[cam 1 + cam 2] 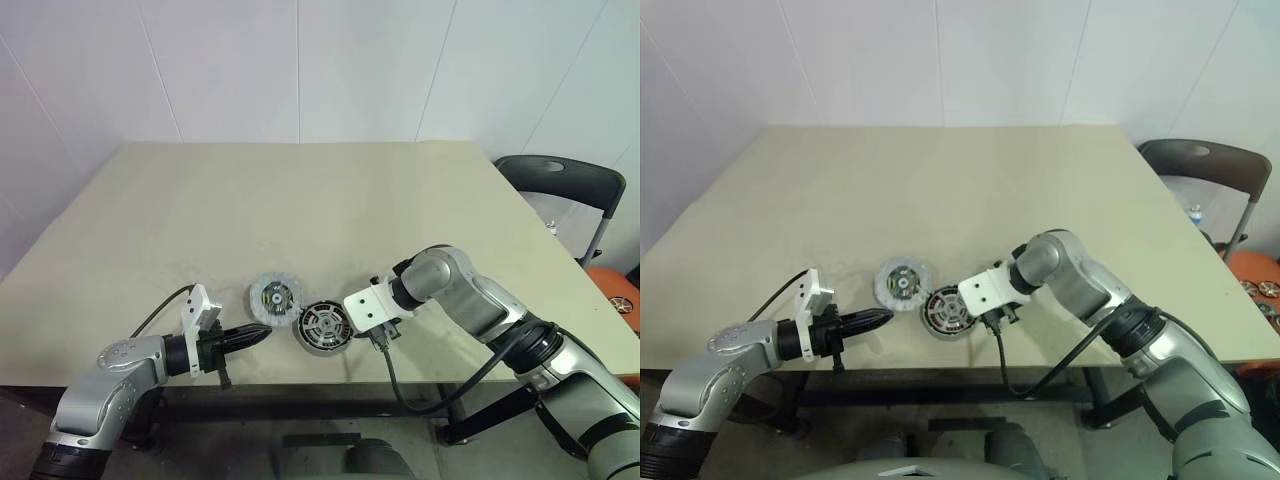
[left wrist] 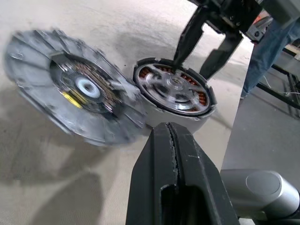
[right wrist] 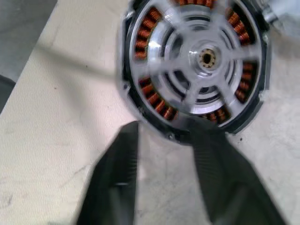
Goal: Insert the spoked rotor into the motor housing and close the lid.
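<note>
The left arm reached in low from the near left, forearm almost level; its left gripper (image 1: 262,334) had both black fingers pressed together into one point, aimed at the rotor (image 1: 323,326) and stopping just short of it; the right arm bent in from the right, wrist angled steeply down; the right gripper (image 3: 165,140) hung over the rotor's near edge, fingers (image 3: 115,178) parted, holding nothing.

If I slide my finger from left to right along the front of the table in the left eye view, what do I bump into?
left gripper → motor lid → motor housing with the spoked rotor in it → right gripper, its fingers apart over the rotor's rim.
</note>
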{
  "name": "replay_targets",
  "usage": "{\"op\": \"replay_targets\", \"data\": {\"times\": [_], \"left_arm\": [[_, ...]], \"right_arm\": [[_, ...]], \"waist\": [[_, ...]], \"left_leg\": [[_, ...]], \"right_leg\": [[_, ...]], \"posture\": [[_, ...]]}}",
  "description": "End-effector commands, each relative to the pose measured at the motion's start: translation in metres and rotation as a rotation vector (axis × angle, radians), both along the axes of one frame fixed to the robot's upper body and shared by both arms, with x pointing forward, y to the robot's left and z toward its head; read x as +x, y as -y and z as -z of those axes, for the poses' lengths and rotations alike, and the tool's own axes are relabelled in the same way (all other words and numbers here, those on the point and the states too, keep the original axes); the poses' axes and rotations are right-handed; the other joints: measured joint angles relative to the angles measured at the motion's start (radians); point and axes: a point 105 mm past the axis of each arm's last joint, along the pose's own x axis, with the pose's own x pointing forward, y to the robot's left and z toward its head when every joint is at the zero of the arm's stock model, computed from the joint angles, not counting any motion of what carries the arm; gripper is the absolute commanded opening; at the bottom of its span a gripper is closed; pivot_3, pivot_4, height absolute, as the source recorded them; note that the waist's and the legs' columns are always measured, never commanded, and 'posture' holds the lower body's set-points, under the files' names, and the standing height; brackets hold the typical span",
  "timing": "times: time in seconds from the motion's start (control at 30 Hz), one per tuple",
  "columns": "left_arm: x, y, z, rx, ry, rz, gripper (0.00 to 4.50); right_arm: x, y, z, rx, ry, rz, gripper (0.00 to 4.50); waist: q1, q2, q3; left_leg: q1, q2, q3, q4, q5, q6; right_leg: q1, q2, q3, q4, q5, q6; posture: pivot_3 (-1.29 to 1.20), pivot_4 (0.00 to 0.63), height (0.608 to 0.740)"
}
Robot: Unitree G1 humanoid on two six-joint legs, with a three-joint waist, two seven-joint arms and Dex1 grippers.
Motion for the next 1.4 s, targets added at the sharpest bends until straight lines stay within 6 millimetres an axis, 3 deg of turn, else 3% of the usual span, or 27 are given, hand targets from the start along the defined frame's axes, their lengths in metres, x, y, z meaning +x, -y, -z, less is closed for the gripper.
{"op": "replay_targets", "data": {"times": [0.03, 0.1, 0.67, 1.0, 1.4], "left_arm": [[0.0, -0.001, -0.002, 0.004, 0.031, 0.012, 0.0], [0.0, -0.001, -0.001, 0.005, 0.031, 0.012, 0.0], [0.0, -0.007, 0.012, 0.024, 0.024, 0.003, 0.0], [-0.001, -0.006, 0.015, 0.035, 0.021, 0.004, 0.0], [-0.002, -0.008, 0.018, 0.042, 0.018, -0.001, 0.0]], "right_arm": [[0.005, -0.004, -0.01, 0.029, 0.05, 0.013, 0.53], [0.005, -0.005, -0.011, 0.035, 0.057, 0.011, 0.02], [0.005, -0.021, -0.018, 0.149, 0.001, 0.067, 0.02], [0.02, -0.025, -0.022, 0.187, 0.07, 0.109, 3.34], [0.036, -0.006, 0.008, 0.098, 0.126, 0.147, 3.34]], "waist": [[0.0, 0.0, 0.0], [0.0, 0.0, 0.0], [-0.002, 0.0, 0.0], [0.0, 0.0, 0.0], [0.0, 0.0, 0.0]], "left_leg": [[0.003, 0.0, 0.0, 0.0, 0.0, 0.0], [0.003, 0.0, 0.0, 0.0, 0.0, 0.0], [0.004, -0.001, 0.001, 0.0, 0.0, 0.0], [0.003, -0.001, 0.001, -0.001, 0.0, 0.0], [0.003, -0.001, 0.002, -0.001, 0.0, 0.0]], "right_leg": [[0.001, 0.0, 0.0, 0.0, 0.0, 0.0], [0.001, 0.0, 0.001, 0.0, 0.0, 0.0], [-0.001, 0.0, 0.004, 0.004, 0.0, 0.0], [-0.002, 0.0, 0.004, 0.003, 0.0, 0.0], [-0.002, 0.0, 0.004, 0.003, 0.0, 0.0]], "posture": [[0.0, 0.0, 0.74], [0.0, 0.0, 0.74], [0.0, 0.0, 0.74], [0.0, 0.0, 0.74], [0.0, 0.0, 0.74]]}}
